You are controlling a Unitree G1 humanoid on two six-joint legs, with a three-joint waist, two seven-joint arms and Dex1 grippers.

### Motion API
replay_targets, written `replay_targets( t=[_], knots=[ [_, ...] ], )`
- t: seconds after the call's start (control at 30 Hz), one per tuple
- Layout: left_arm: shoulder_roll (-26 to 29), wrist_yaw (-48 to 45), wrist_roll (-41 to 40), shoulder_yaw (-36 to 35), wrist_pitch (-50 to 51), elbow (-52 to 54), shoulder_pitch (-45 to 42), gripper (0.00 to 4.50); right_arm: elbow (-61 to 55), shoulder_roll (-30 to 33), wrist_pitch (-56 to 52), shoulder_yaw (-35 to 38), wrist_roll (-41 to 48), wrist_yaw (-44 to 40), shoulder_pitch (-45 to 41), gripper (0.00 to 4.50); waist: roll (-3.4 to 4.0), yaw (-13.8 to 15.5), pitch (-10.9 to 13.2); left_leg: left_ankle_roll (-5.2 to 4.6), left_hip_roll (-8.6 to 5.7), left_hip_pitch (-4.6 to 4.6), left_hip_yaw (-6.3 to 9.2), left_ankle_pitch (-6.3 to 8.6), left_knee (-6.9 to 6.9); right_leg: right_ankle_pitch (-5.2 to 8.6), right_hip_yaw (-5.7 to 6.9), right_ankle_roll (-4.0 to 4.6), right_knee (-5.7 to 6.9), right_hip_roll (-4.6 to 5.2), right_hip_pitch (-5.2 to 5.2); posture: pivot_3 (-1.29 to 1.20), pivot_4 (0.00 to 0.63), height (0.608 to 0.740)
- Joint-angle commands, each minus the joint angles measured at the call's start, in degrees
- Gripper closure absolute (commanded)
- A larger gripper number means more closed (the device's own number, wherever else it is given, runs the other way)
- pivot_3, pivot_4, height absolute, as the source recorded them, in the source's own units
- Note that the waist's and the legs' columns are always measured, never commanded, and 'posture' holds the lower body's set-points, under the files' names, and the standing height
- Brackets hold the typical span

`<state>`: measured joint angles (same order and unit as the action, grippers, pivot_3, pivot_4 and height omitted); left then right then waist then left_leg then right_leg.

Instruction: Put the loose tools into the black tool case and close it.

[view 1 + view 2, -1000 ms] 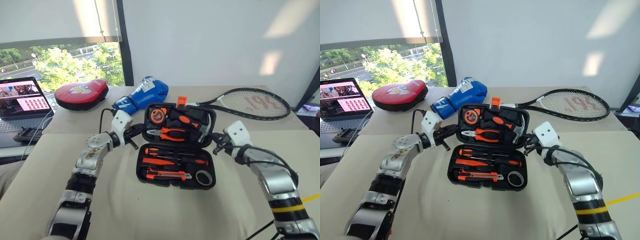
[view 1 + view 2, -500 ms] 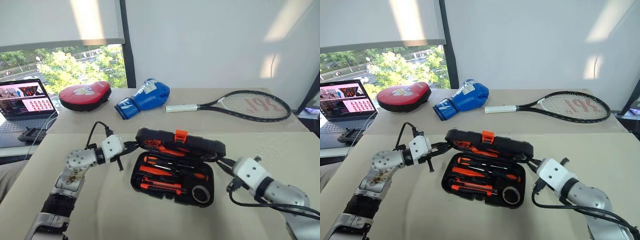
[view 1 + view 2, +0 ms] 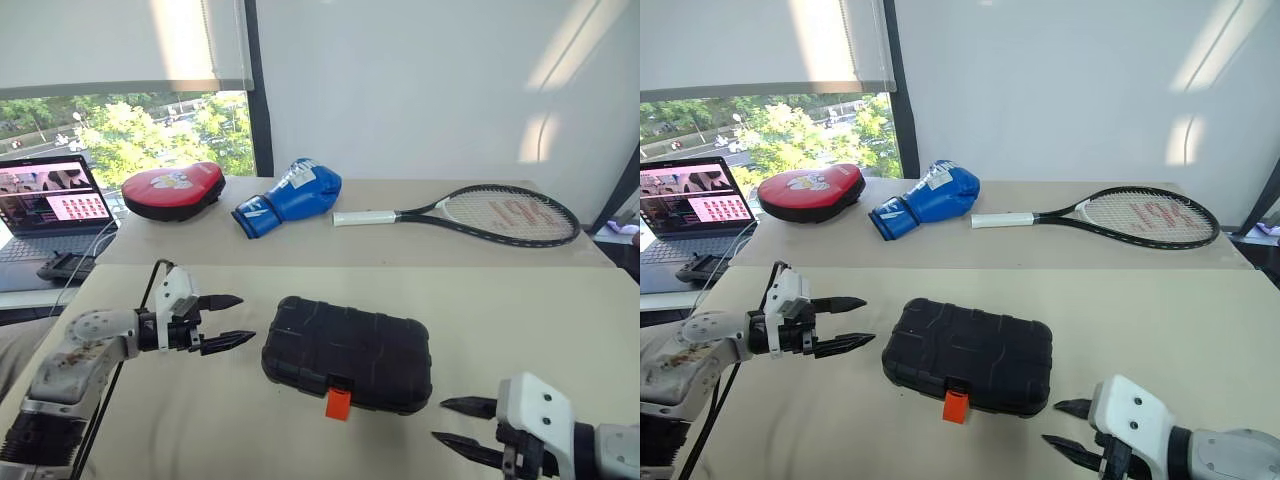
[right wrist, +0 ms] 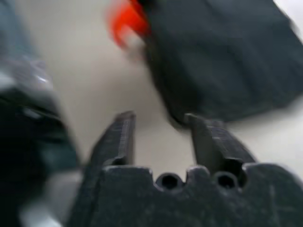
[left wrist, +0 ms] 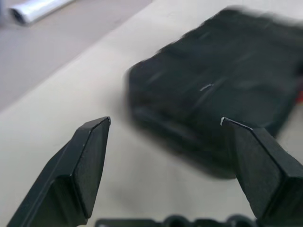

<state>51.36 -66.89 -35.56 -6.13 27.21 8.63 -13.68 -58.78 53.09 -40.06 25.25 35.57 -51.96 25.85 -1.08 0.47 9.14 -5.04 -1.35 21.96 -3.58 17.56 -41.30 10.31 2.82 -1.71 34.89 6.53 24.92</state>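
- At the far left of the frame a laptop (image 3: 45, 200) sits on the rear counter, apart from the job, so I leave it alone.
- My left end effector (image 3: 224, 321) hangs at the left of the frame, its two fingers spread wide with nothing between them; it points toward the case from just beside its left end, which I judge is a released, clear-of-the-lid stance.
- A red pad (image 3: 174, 190) and a blue boxing glove (image 3: 290, 196) lie at the upper left on the rear counter, well apart from the work.
- The black tool case (image 3: 348, 350) lies in the middle of the frame on the front counter (image 3: 520, 320), lid down flat, with its orange latch (image 3: 338, 403) sticking out at the near edge. No loose tools lie on the counter, so I judge they are inside; I cannot tell whether the latch is snapped home.
- A racket (image 3: 490, 213) rests at the upper right.
- My right end effector (image 3: 460, 427) sits at the lower right, fingers moderately parted and empty, aimed at the case's near right corner, placed well for pressing the latch if needed.
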Motion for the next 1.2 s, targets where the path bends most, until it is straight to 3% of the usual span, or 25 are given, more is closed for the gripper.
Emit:
replay_targets(
  t=[0.03,0.1,0.3,0.5,0.67,0.8,0.93,1.1,1.2],
  knots=[
    [4.34,-2.97,-5.62,-4.67,5.62,6.24,0.73,0.0,-1.03,2.81,-5.07,-7.0,5.68,2.27,-6.33,3.86,-0.03,0.07,0.02,0.03,0.01,-0.02,-0.01,-0.02,0.01,0.01,0.01,0.04,0.02,-0.01,0.01,0.0,0.15,0.74],
    [6.28,-4.08,-7.35,-5.85,7.7,8.3,1.36,0.0,0.98,4.08,-7.89,-13.65,3.27,5.05,-11.18,4.46,-0.01,0.27,0.04,0.5,0.04,-0.01,-0.01,-0.27,0.05,0.06,0.04,0.2,0.06,-0.05,0.09,0.0,0.15,0.74],
    [8.33,-4.79,-12.44,-8.82,12.61,15.18,4.7,0.0,11.77,5.62,-11.32,-34.35,-13.01,13.32,-28.51,4.46,-0.04,0.28,0.06,0.65,-0.04,0.09,-0.05,-0.38,0.21,0.11,0.1,0.39,0.08,-0.19,0.2,0.0,0.15,0.74],
    [6.81,-1.77,-13.21,-10.14,12.89,18.21,6.79,0.0,23.44,3.15,-14.79,-39.04,-18.36,15.74,-42.48,4.46,-0.11,0.11,0.15,0.67,-0.04,0.1,-0.13,-0.41,0.14,0.05,0.07,0.48,0.07,-0.22,0.21,0.0,0.15,0.74],
    [4.81,0.99,-13.0,-8.7,12.45,19.31,5.99,0.0,44.68,-4.16,-5.59,-45.45,-27.43,15.9,-58.45,4.46,-0.15,-0.14,0.17,0.69,-0.01,0.09,-0.21,-0.46,0.1,-0.04,0.06,0.6,0.09,-0.41,0.24,0.0,0.15,0.74],
    [3.16,2.71,-12.23,-6.62,12.15,19.14,3.85,0.0,55.83,-8.26,2.89,-47.61,-30.93,12.7,-62.33,4.46,-0.18,-0.39,0.19,0.79,-0.02,0.11,-0.21,-0.54,0.28,-0.05,0.03,0.62,0.11,-0.58,0.3,0.0,0.15,0.74],
    [-1.55,6.54,-7.68,-0.41,10.37,17.2,-2.32,0.0,54.46,-5.33,0.57,-42.07,-27.71,6.56,-60.83,4.46,-0.13,0.37,0.22,0.82,-0.05,0.28,-0.09,-0.57,0.35,-0.04,0.23,0.59,0.05,-0.57,0.33,0.0,0.15,0.74],
    [-7.45,10.08,-4.46,7.12,11.72,15.94,-7.29,0.0,35.25,-1.58,-12.69,-26.96,-17.21,4.95,-50.19,3.1,-0.13,0.65,0.21,0.65,-0.07,0.46,-0.07,-0.49,0.35,-0.06,0.26,0.5,0.0,-0.54,0.33,0.0,0.15,0.74],
    [-11.39,10.57,-0.38,12.29,9.64,12.76,-9.46,0.0,23.5,-4.98,-22.41,-17.24,-10.39,8.08,-43.46,2.1,-0.15,0.82,0.2,0.58,-0.07,0.48,0.02,-0.43,0.35,0.02,0.4,0.38,-0.01,-0.45,0.25,0.0,0.15,0.74]
  ],
)
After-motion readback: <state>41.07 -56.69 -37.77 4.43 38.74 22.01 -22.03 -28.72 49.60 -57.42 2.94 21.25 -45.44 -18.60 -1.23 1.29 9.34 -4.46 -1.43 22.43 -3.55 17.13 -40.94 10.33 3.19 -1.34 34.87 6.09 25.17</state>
